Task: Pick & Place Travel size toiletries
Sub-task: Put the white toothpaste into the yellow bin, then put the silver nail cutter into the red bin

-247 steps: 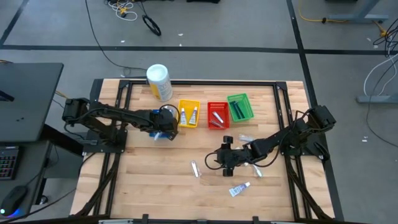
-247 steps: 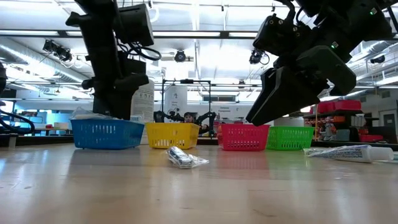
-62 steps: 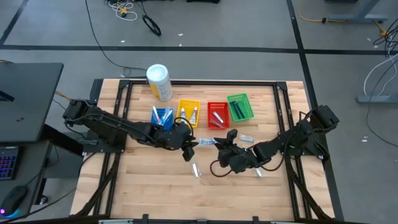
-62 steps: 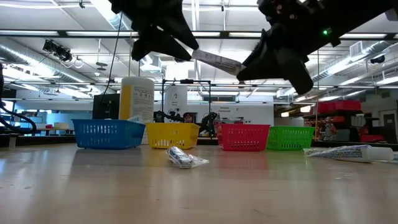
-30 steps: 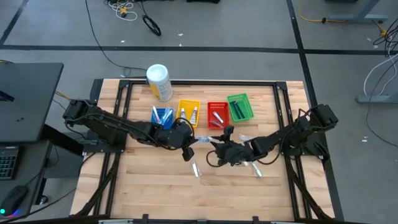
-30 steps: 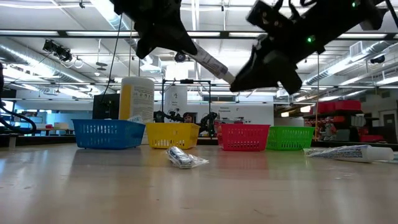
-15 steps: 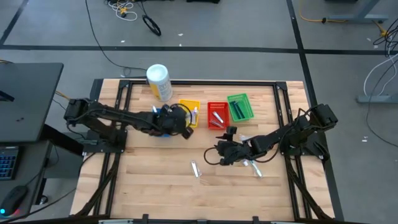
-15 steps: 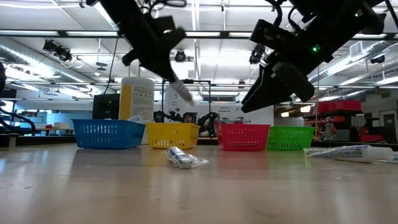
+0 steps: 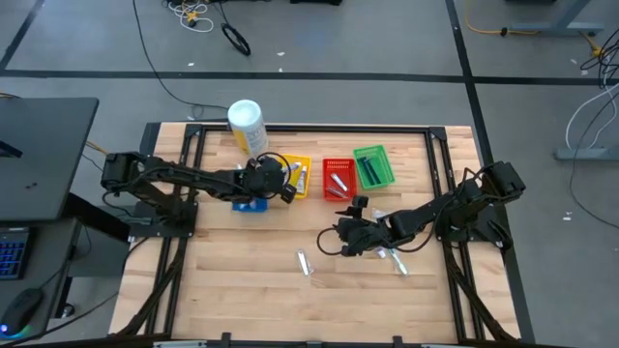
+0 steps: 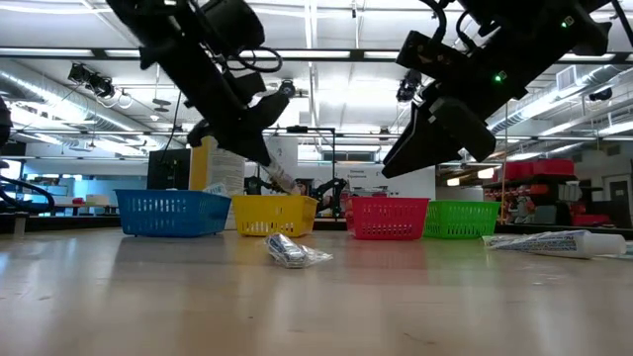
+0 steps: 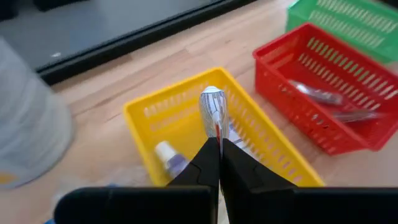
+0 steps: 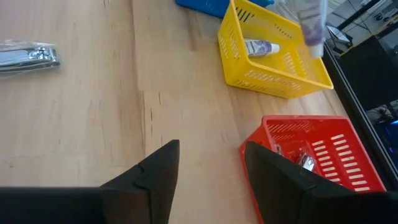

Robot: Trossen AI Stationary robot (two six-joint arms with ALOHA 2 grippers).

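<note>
My left gripper (image 11: 219, 149) holds the tube (image 11: 213, 112) by its crimped end — most of it shows; the canister (image 11: 28, 118), far left, is blurred and cut off.

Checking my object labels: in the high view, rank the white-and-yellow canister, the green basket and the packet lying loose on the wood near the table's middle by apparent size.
1. Canister and green basket: these two look alike, so no ranking between them.
2. Loose packet, clearly the smallest.

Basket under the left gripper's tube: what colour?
Yellow basket, clearest in the left wrist view.
</note>
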